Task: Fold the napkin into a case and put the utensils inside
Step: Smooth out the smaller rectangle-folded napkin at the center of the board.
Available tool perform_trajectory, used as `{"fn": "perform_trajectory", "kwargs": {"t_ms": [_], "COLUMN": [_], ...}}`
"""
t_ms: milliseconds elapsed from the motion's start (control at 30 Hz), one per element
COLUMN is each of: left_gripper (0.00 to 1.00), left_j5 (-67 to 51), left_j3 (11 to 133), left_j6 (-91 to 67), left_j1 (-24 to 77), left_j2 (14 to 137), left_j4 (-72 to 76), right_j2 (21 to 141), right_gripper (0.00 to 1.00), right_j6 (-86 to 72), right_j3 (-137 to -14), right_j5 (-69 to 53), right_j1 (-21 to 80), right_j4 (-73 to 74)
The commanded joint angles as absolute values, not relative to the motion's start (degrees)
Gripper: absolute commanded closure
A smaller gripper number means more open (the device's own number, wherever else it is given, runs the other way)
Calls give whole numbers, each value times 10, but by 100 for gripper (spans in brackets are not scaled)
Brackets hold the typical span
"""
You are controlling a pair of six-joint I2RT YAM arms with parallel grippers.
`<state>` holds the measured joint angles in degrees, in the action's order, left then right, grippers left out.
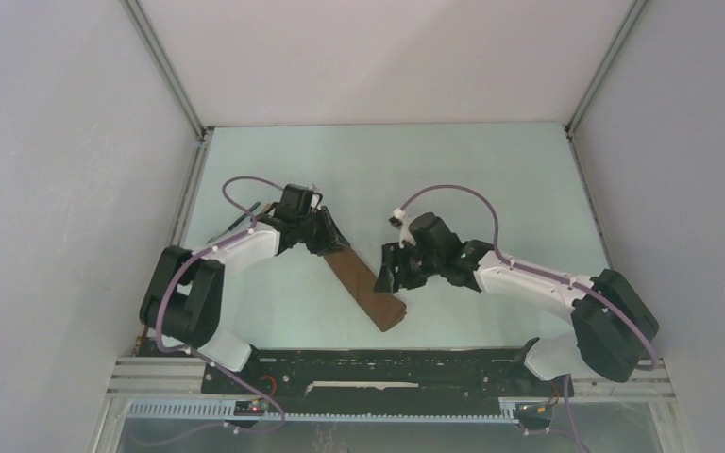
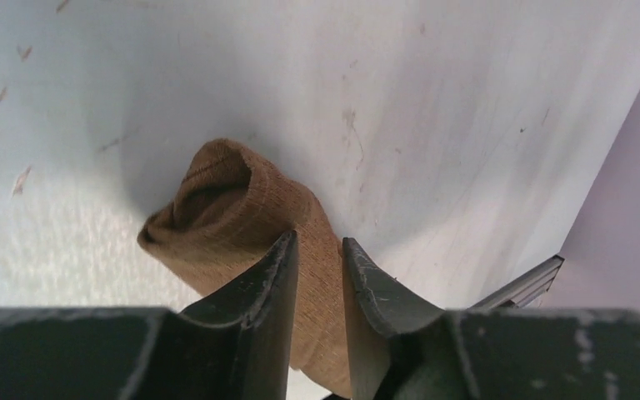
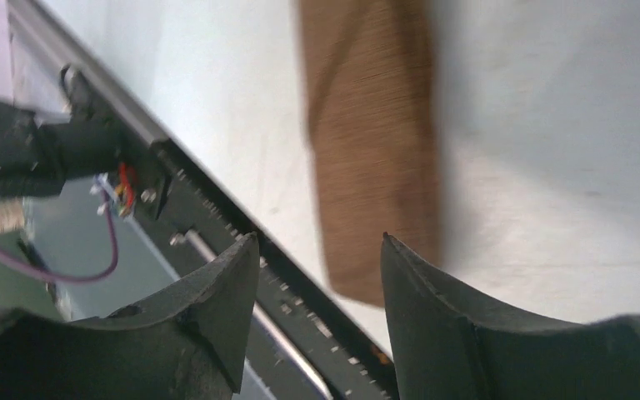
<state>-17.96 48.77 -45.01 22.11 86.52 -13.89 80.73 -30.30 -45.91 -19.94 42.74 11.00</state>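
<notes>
I had the left end effector [image 2: 319, 240] narrowed almost together above the narrow brown cloth case [image 2: 242, 208]. Its two dark fingers [image 2: 279, 275] hovered above the fabric just behind the case's rounded, open end. That end stood slightly raised, with a shadow under it on the pale green table [image 1: 491, 189].

From the overhead camera, the case [image 1: 368, 288] lay as a diagonal strip in the middle of the table. Its far end was under the left end effector [image 1: 332, 241], and its near end pointed toward the black rail [image 1: 387, 363] at the table's near edge.

The right end effector [image 1: 387, 274] sat just beside the strip's right edge, about halfway along it. On its wrist camera the picture was blurred, but I could see the right end effector [image 3: 318, 242] with its fingers well apart and nothing between them. The case [image 3: 371, 150] lay beyond the fingertips, with its squared near end close to the rail [image 3: 217, 208].

The two end effectors were near each other across the strip, so there was little room between them. Bare table stretched away on the far side and to the right, up to the white enclosure walls [image 1: 680, 142]. The near end of the case stopped short of the rail, with only a thin margin of table left.
</notes>
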Motion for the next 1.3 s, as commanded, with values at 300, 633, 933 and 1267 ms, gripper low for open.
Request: {"fn": "perform_trajectory", "kwargs": {"t_ms": [300,633,933,1267], "left_gripper": [66,50,50,48], "left_j5": [-192,-188,-153,-144], "left_j3": [567,577,571,587], "left_j6": [-414,-402,-404,-384], "left_j1": [225,225,214,224], "left_j2": [973,873,993,955], "left_j4": [-105,-174,-138,-162], "right_j2": [841,759,823,842], "right_gripper": [38,36,34,34], "right_j6": [-333,-319,-351,-306], "right_j3": [-367,-431,-429,-396], "right_j5": [-220,-169,-213,-92], "right_j1": [472,503,531,535], "right_j4": [29,153,66,134]}}
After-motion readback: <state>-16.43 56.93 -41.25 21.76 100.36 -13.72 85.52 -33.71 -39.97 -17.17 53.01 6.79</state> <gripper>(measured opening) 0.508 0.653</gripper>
